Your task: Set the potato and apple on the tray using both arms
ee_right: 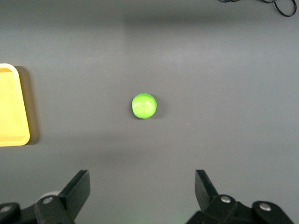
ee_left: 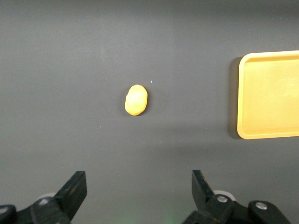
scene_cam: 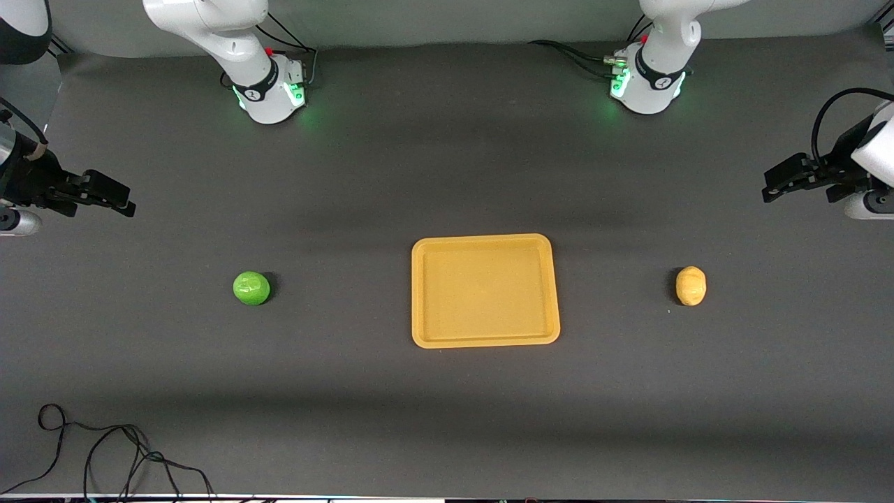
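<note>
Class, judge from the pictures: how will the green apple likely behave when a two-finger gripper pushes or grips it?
The apple looks round, so a nudge would probably roll it across the flat table. Its glossy skin suggests it might slip between narrow fingers. It appears firm, likely keeping its shape.

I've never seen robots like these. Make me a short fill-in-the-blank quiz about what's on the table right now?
1. The tray holds ____ fruit or vegetables so far.
2. The potato lies toward the ____ arm's end of the table.
3. The green fruit toward the right arm's end is the ____.
4. Both the left pincer and the right pincer are ____.

Missing words: no; left; apple; open
</note>
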Controlling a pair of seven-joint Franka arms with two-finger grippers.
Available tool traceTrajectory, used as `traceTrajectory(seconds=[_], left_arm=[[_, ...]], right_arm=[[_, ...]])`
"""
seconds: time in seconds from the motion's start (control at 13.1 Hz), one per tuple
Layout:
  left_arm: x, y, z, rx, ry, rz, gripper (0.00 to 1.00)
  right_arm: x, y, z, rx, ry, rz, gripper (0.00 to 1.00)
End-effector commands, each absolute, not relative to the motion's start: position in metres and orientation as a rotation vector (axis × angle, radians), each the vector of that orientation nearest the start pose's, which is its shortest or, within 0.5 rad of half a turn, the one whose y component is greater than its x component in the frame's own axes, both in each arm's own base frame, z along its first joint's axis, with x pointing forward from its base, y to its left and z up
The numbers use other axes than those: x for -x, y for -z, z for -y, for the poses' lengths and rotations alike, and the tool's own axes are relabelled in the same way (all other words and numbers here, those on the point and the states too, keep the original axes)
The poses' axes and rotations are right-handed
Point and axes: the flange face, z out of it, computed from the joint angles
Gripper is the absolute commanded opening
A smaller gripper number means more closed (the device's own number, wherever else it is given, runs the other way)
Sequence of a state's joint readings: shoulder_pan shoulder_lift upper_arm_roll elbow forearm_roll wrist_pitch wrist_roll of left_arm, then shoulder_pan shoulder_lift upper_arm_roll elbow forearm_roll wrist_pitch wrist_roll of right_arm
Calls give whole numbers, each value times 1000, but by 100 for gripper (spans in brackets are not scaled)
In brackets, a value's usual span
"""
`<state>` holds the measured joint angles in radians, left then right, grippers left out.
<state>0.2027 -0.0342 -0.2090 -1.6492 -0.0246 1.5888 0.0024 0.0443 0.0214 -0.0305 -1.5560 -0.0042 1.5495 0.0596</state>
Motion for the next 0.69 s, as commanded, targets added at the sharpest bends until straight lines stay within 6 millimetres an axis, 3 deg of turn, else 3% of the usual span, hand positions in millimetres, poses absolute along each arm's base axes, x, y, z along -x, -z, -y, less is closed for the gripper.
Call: traceTrajectory(seconds=[0.0,0.46,0.61], left_arm=[[-542,-621,0,3165,-40,-14,100],[-541,-620,-1,3158,-61,-10,100],[-547,-607,2,3155,-97,-2,100]], right_arm=[[-561,-618,-9,3150,-24,-36,99],[-562,-618,-9,3149,-19,-39,99],[-562,-618,-9,3149,-19,-36,99]])
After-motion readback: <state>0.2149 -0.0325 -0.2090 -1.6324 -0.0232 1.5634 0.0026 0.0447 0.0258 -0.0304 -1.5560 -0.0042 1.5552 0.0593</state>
